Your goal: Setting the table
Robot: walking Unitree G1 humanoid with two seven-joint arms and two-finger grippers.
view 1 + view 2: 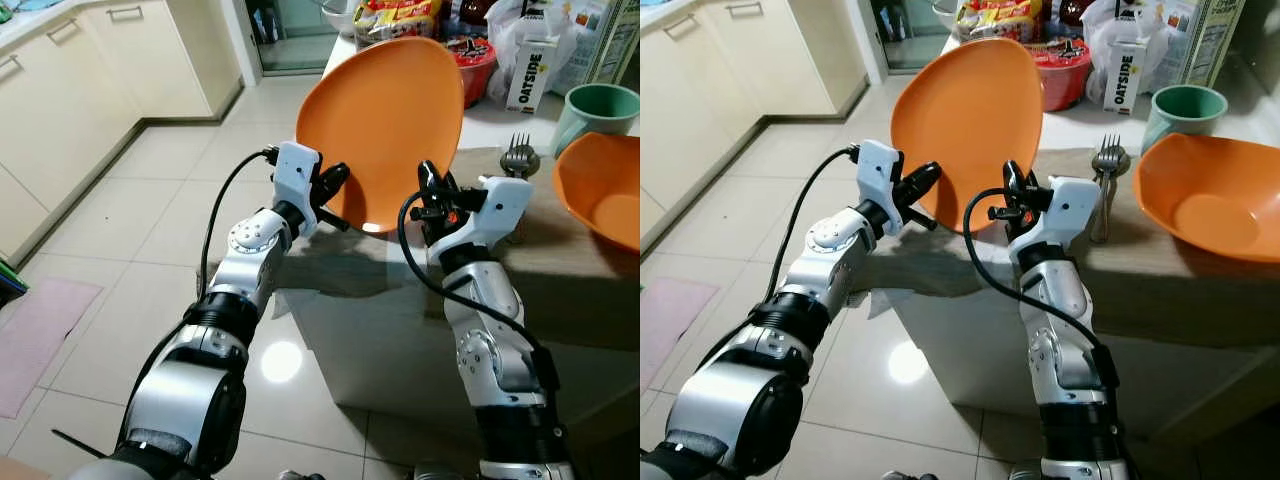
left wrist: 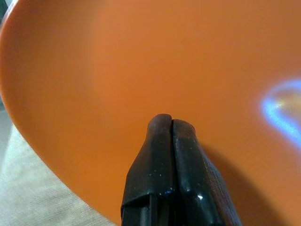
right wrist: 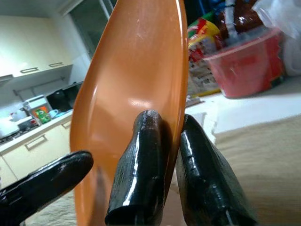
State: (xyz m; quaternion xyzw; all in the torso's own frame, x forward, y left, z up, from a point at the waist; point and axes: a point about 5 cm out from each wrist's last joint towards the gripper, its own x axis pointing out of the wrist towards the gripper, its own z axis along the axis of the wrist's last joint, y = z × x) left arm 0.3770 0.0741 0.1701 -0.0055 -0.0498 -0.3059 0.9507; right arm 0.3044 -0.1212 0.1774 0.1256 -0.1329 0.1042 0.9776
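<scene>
I've got the orange plate (image 1: 385,125) up on edge, nearly vertical, above the near left corner of the tabletop (image 1: 520,300). Its hollow face looks toward me and to the left.

Right gripper (image 1: 428,178) is on the plate's lower right rim. In the right wrist view its jaws pinch the rim w/ one finger (image 3: 138,160) on the hollow side and the other behind it, so it's gripping the plate.

Left gripper (image 1: 336,178) sits at the plate's lower left, tips against the hollow face. In the left wrist view the two fingers (image 2: 162,160) are pressed together, closed on nothing, w/ the plate's orange surface right behind them. Can't tell for sure if the tips press on it or just sit beside it.

On the tabletop, near the right edge, an orange bowl (image 1: 1205,195) stands upright. A fork (image 1: 1106,165) lies btwn plate and bowl, tines pointing to the far edge. Just beyond it is a green mug (image 1: 1180,110). At the far edge there's an Oatside carton (image 1: 527,75), a red tub (image 1: 1065,65), snack packets (image 1: 400,15) and a white plastic bag (image 1: 515,30).

Left of the tabletop is tiled floor (image 1: 150,210), w/ cream cabinets (image 1: 70,90) along the wall and a pink mat (image 1: 40,335) at the picture's left edge.
</scene>
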